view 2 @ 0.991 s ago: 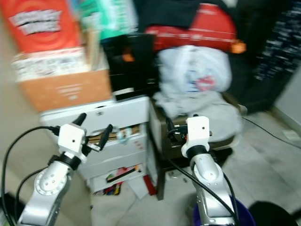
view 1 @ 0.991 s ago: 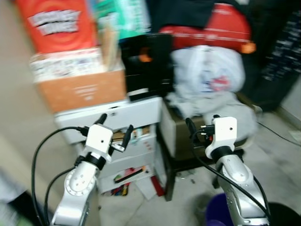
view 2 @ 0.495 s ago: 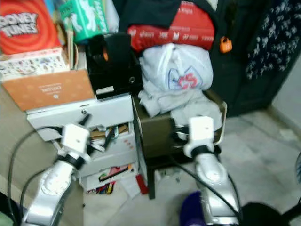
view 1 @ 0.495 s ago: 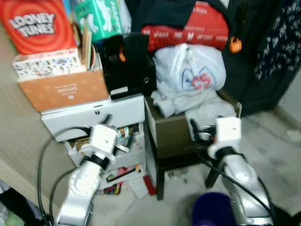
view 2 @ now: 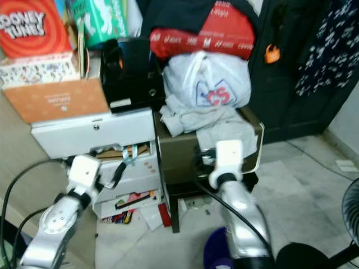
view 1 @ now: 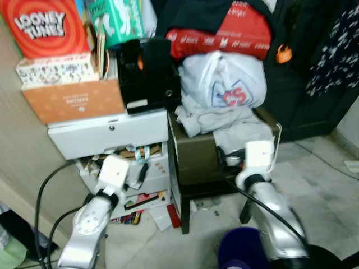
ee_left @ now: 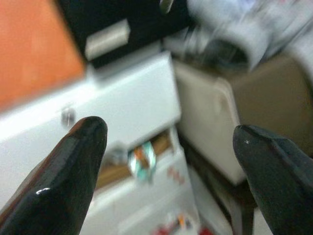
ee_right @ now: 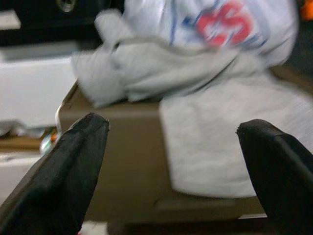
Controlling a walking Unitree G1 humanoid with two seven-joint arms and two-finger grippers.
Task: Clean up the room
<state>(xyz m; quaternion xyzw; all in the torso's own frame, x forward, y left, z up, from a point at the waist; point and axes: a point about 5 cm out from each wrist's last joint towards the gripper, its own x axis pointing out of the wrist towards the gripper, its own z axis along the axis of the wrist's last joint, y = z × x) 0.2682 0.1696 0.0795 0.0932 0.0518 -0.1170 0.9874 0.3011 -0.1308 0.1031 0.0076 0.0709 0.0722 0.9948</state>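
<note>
Grey clothes (view 1: 224, 120) and a white plastic bag (view 1: 224, 78) are heaped on a brown box on a dark stool (view 1: 196, 159). To its left stands a white drawer unit (view 1: 106, 134) whose lower drawers hang open, stuffed with clutter (view 1: 137, 152). Papers and small items (view 1: 160, 216) lie on the floor beneath. My left gripper (view 1: 124, 164) is raised before the open drawers, open and empty. In front of the stool, my right gripper (view 1: 235, 159) is open too; its wrist view faces the grey clothes (ee_right: 205, 137).
An orange box (view 1: 73, 101), a black box (view 1: 148, 73) and a Looney Tunes box sit on the drawer unit. A red bag (view 1: 219, 33) tops the heap. A dark wardrobe (view 1: 314, 67) stands at right. A purple bin (view 1: 244, 252) is near my feet, a fan (view 2: 350, 207) at right.
The camera has swung and steadied, so the furniture now looks sharper and a little farther off. Both arms keep their raised pose and both grippers stay open.
</note>
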